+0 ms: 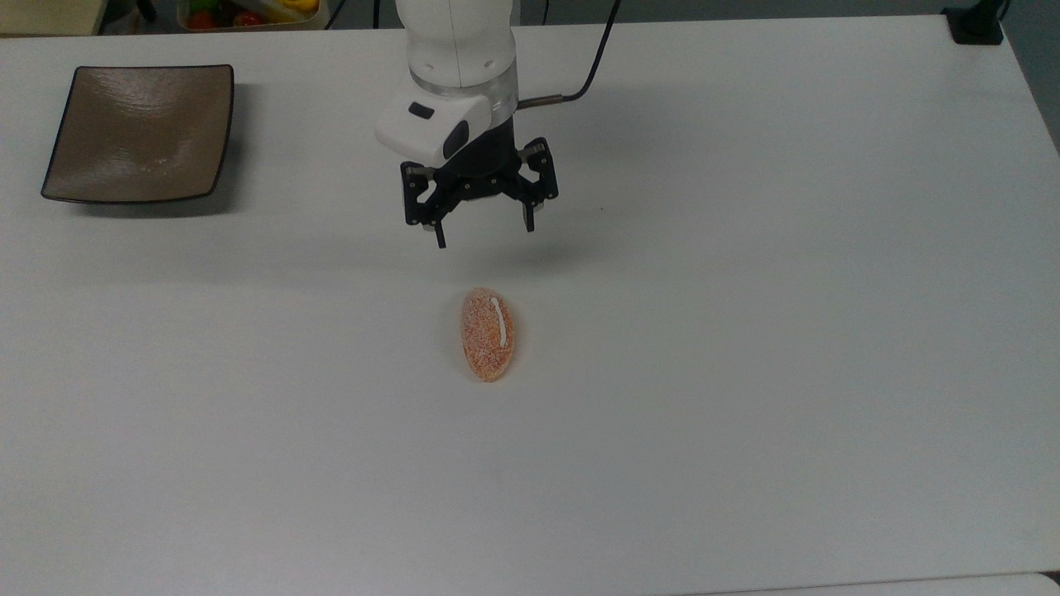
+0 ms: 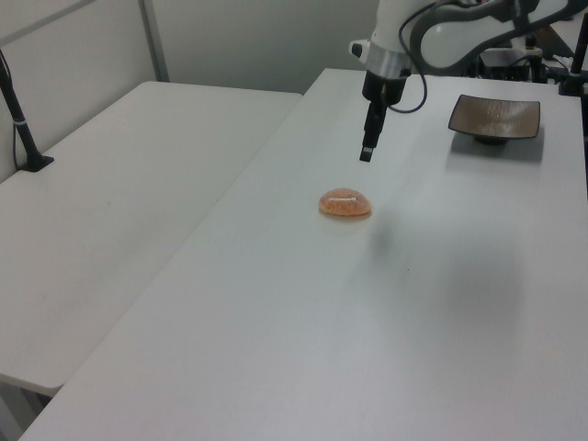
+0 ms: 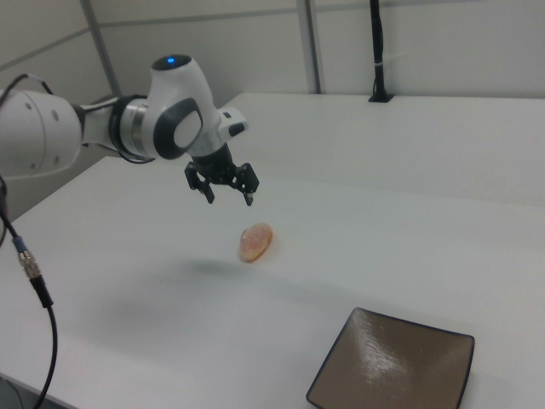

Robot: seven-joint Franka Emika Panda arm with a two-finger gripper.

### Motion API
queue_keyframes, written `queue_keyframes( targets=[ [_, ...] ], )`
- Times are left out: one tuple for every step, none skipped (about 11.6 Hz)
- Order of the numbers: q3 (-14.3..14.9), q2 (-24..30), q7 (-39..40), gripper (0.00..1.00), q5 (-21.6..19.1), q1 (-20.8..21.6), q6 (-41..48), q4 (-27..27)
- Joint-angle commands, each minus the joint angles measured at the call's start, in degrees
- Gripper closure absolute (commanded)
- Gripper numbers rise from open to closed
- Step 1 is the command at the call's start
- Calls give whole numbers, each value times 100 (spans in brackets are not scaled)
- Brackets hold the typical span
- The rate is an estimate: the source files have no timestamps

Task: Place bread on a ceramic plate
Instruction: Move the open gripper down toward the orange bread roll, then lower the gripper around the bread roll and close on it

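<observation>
In the top view the bread (image 1: 488, 334) lies flat on the white table (image 1: 745, 372) just below the middle of the frame, its white stripe running up and down, touching nothing else. Above it in the frame hangs the gripper (image 1: 484, 236), pointing downward, jaws spread wide apart and holding nothing; its shadow falls on the table beside the bread. In the right view the gripper (image 3: 230, 197) hangs clear above the bread (image 3: 255, 242). The ceramic plate (image 1: 137, 132) sits bare at the upper left of the top view, well apart from both.
</observation>
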State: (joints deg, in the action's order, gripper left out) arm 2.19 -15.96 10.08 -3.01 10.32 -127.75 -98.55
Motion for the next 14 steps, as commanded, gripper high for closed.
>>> queue_keyframes(
  targets=[
    [45,-336,56,0,99,128,-653,11],
    [45,-398,30,0,99,137,-768,11],
    [45,-468,29,0,108,137,-787,20],
    [45,-582,29,0,116,137,-804,28],
    [45,-705,29,0,108,128,-813,98],
    [45,-802,29,0,108,119,-813,151],
    [54,-907,29,0,108,119,-874,169],
    [54,-969,29,0,108,93,-1075,169],
    [54,-1040,21,0,108,75,-1190,169],
    [54,-1093,21,0,116,67,-1200,169],
    [54,-1171,21,0,116,67,-1209,178],
    [54,-1251,12,0,108,23,-1209,178],
    [54,-1286,20,0,108,-38,-1209,187],
    [54,-1330,21,0,116,-48,-1217,187]
  ],
)
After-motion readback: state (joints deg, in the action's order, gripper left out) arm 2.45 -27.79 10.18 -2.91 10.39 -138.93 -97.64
